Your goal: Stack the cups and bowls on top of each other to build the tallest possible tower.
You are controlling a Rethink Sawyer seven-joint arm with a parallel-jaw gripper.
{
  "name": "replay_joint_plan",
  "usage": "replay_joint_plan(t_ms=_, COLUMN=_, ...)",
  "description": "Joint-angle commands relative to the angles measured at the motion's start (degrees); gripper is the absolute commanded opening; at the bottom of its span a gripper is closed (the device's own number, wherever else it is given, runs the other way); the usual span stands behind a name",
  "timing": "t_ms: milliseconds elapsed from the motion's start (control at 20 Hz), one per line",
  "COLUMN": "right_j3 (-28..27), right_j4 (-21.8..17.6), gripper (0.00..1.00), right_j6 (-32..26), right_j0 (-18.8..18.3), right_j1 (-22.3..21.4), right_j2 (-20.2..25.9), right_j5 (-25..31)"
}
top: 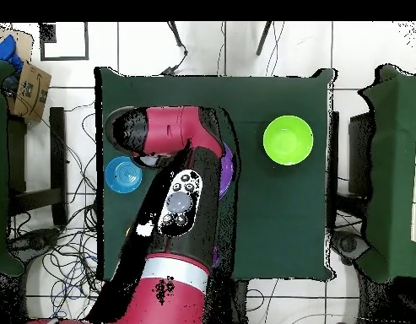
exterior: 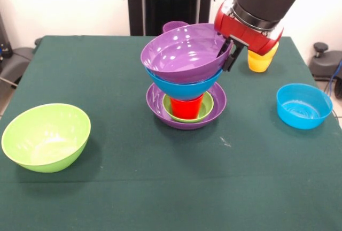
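The tower stands mid-table: a large purple bowl (exterior: 160,105) as base, a small green bowl (exterior: 208,104), a red cup (exterior: 186,106), a large blue bowl (exterior: 184,85) and a tilted purple bowl (exterior: 181,54) on top. My gripper (exterior: 226,53) is at the top bowl's right rim, one finger inside and one outside, shut on the rim. A yellow cup stands behind the gripper. A purple cup (exterior: 175,27) stands behind the tower. In the overhead view the arm (top: 181,202) hides the tower except a purple edge (top: 226,173).
A large lime green bowl (exterior: 46,136) (top: 288,140) sits alone at the front left of the front view. A small blue bowl (exterior: 303,105) (top: 124,175) sits at the right. The green cloth-covered table (exterior: 160,188) is ringed by chairs and cables.
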Motion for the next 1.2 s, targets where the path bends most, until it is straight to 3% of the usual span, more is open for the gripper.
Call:
replay_joint_plan(t_ms=50, right_j3=4.2, right_j4=1.1, gripper=0.00, right_j6=9.3, right_j0=0.5, right_j1=0.0, right_j2=2.7, right_j5=-3.5)
replay_joint_plan(t_ms=750, right_j3=6.4, right_j4=1.1, gripper=0.00, right_j6=8.1, right_j0=0.3, right_j1=-1.0, right_j2=2.5, right_j5=-4.4)
replay_joint_plan(t_ms=800, right_j3=6.4, right_j4=1.1, gripper=1.00, right_j6=8.0, right_j0=0.3, right_j1=-1.0, right_j2=2.6, right_j5=-4.6)
replay_joint_plan(t_ms=1200, right_j3=7.4, right_j4=2.5, gripper=1.00, right_j6=8.7, right_j0=0.2, right_j1=-1.2, right_j2=3.1, right_j5=-4.1)
